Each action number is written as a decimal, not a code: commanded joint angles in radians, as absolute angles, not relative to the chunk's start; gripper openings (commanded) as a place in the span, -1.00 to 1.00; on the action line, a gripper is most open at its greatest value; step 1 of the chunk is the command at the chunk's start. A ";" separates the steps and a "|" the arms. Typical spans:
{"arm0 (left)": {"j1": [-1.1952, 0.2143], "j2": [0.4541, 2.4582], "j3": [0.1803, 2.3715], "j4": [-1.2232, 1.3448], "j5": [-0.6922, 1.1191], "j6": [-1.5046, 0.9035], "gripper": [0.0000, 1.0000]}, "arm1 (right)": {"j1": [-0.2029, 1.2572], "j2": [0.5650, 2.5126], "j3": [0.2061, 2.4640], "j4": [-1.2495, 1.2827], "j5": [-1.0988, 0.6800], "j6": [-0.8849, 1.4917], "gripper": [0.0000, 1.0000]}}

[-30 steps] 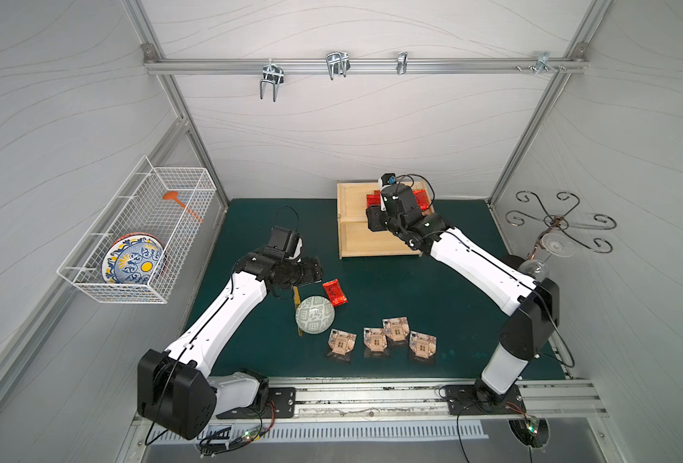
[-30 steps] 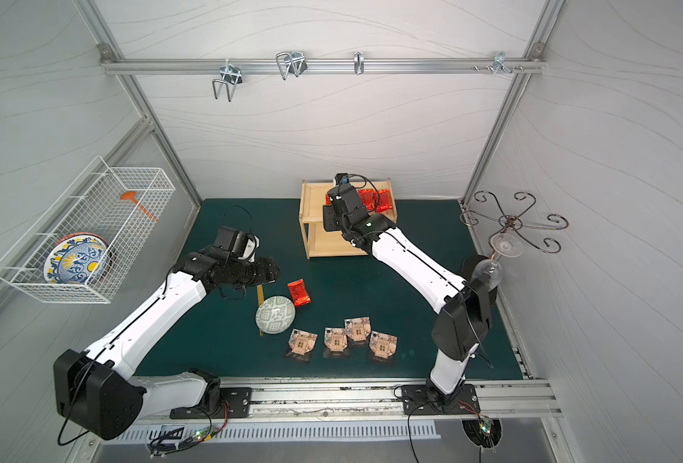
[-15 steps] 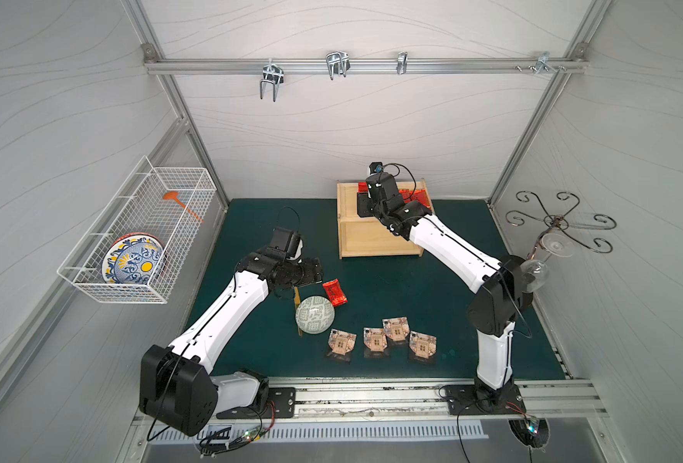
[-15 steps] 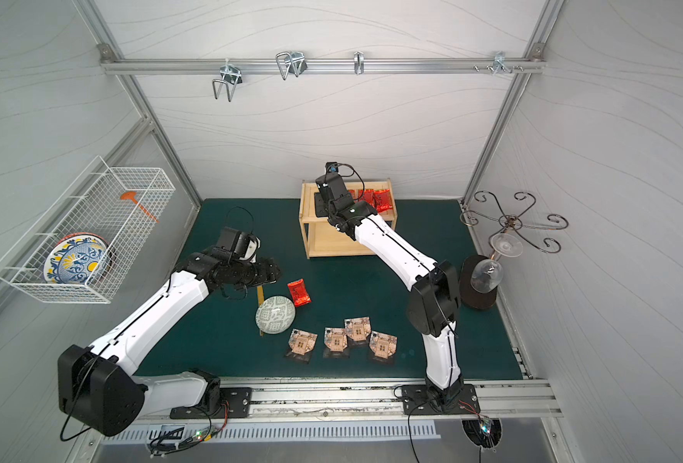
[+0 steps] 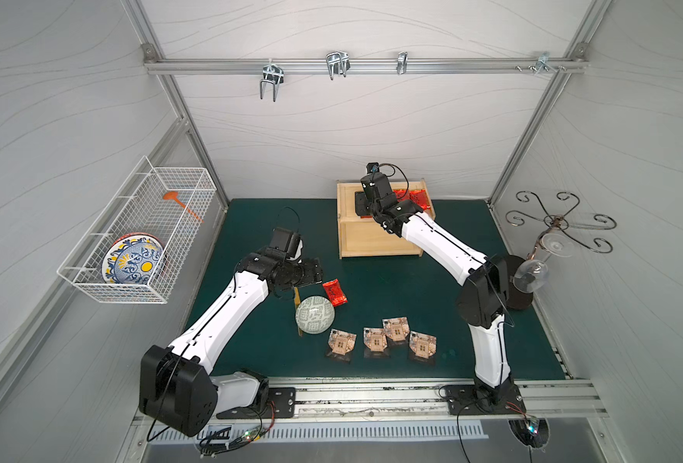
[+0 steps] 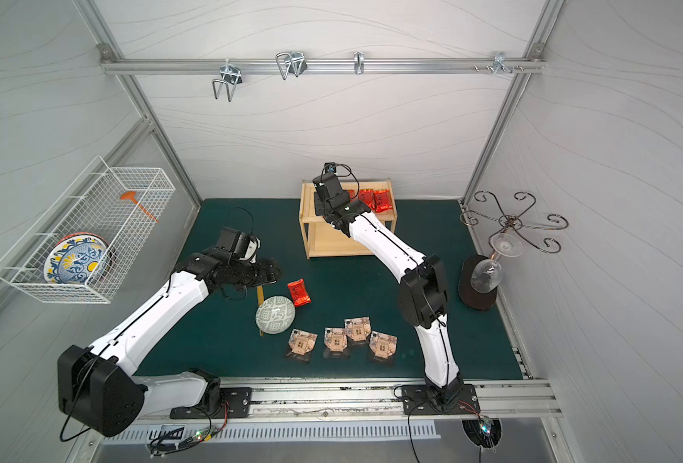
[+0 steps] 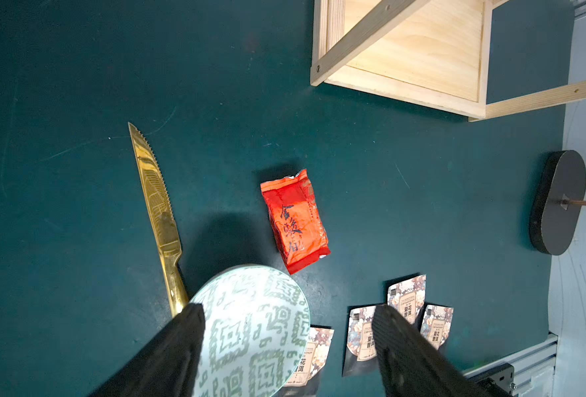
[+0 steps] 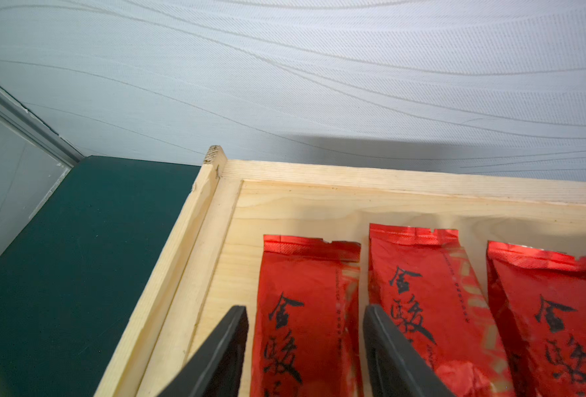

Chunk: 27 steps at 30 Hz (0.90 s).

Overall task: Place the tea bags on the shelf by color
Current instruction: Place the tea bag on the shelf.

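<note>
Right tool shifted along shelf, astride red tea bag, grip unclear; left tool spread, empty.

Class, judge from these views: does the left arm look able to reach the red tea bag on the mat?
Probably yes. The left gripper hangs open near the red tea bag, which lies flat on bare mat. The bowl beside it is close and might crowd one finger.

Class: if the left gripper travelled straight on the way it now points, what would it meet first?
Probably the loose red tea bag; it might clip the bowl first, as depth is unclear.
</note>
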<state>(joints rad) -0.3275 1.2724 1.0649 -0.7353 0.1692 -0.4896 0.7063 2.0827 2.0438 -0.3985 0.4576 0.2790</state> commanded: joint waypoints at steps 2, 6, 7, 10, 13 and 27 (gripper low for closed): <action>-0.321 1.257 1.074 -0.710 0.171 -0.473 0.64 | 0.701 2.110 2.071 -0.382 0.479 0.266 0.17; -0.318 1.256 1.074 -0.710 0.173 -0.472 0.64 | 0.702 2.114 2.084 -0.393 0.471 0.267 0.18; -0.318 1.258 1.073 -0.710 0.173 -0.472 0.64 | 0.702 2.111 2.083 -0.392 0.466 0.264 0.18; -0.314 1.258 1.076 -0.710 0.176 -0.471 0.64 | 0.703 2.092 2.085 -0.392 0.454 0.251 0.20; -0.311 1.253 1.078 -0.709 0.177 -0.470 0.64 | 0.706 2.064 2.080 -0.395 0.427 0.226 0.23; -0.311 1.197 1.054 -0.724 0.182 -0.499 0.63 | 0.776 1.651 1.463 -0.334 -0.038 0.369 0.27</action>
